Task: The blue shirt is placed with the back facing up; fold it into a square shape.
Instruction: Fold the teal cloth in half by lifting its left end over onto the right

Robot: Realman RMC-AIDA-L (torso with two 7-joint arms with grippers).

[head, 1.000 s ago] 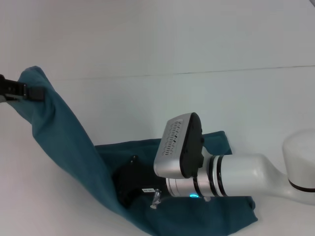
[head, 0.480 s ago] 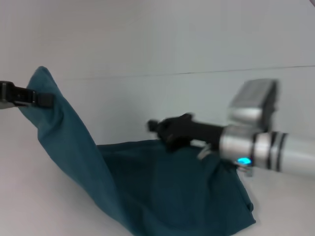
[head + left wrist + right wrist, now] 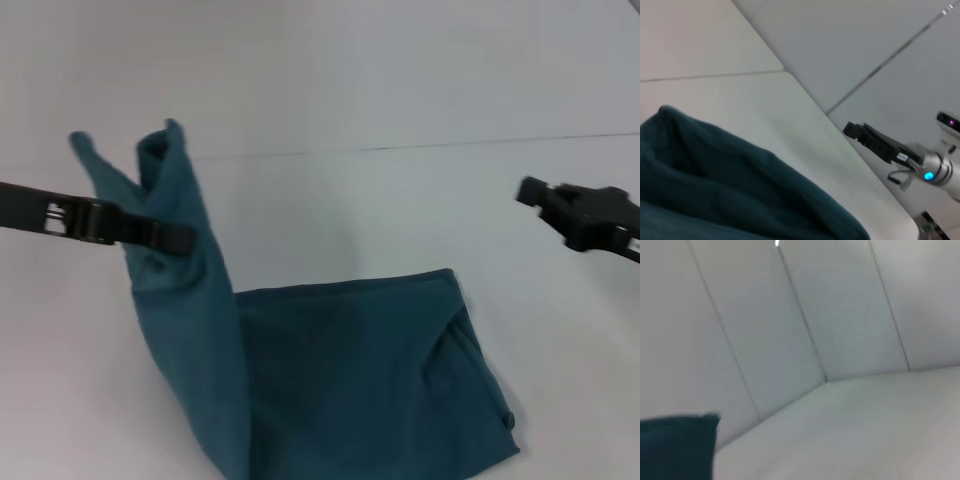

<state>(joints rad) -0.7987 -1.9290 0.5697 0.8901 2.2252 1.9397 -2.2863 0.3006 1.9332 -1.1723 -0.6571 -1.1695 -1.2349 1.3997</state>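
Teal blue shirt [image 3: 340, 380] mid-fold: left end effector [image 3: 165, 238] grasps a raised edge; right end effector [image 3: 580, 215] hovers right, grip state unclear. Next I'd carry it rightward, lay flat.

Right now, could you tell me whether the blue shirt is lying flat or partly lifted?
Partly lifted: the left pincer holds one end of the blue shirt up in a peak, while the rest lies folded on the table.

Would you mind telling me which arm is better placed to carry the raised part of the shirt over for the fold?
Probably the left: its tool grips the lifted blue shirt, while the right tool hangs off to the side, clear of the fabric.
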